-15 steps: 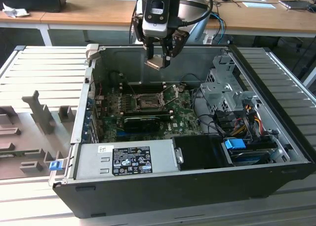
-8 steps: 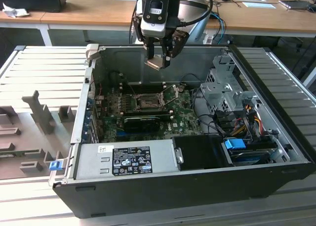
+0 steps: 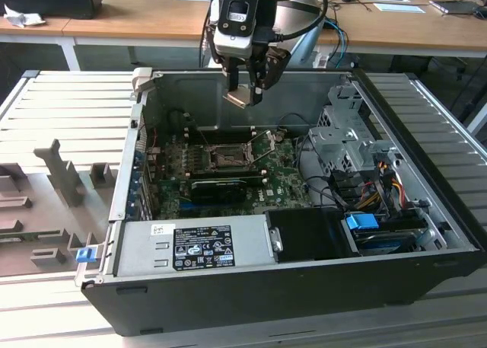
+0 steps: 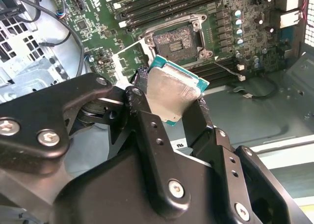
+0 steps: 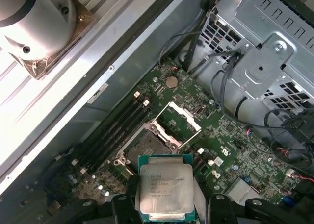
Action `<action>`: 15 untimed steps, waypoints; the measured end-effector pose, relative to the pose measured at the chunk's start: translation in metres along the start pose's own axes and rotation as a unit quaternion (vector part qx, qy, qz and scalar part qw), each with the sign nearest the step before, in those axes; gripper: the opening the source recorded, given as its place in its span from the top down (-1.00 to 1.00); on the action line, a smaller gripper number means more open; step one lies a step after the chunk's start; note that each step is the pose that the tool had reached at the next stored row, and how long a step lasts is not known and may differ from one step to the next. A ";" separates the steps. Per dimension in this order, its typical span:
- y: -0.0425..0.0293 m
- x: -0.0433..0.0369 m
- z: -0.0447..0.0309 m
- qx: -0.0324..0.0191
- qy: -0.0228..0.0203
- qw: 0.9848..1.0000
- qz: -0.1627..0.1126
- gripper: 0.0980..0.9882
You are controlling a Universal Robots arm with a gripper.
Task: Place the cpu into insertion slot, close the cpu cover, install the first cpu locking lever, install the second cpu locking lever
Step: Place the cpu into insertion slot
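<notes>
Over the open PC case [image 3: 304, 287], clear above its rim, gripper [image 3: 245, 95] pinches the cpu [image 3: 237, 97] by opposite edges, tilted. Cpu cover [image 5: 184, 121] stands open and the insertion slot [image 5: 149, 143] is bare. Cpu prob. light, stiff, fragile underneath, so edges only. Second wrist view shows fingers [image 4: 144, 116] on the edges; exterior view gives height over board.

Print on the cpu [image 5: 165, 189] is unreadable.
</notes>
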State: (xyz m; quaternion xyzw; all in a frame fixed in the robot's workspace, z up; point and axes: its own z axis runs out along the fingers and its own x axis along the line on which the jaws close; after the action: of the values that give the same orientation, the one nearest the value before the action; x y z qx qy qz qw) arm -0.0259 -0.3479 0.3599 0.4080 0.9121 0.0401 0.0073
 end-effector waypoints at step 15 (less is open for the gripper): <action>-0.0004 -0.0001 0.0048 -0.002 -0.010 0.993 0.117 0.04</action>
State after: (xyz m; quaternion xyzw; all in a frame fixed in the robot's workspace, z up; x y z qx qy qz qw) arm -0.0259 -0.3479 0.3551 0.5121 0.8580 0.0387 0.0120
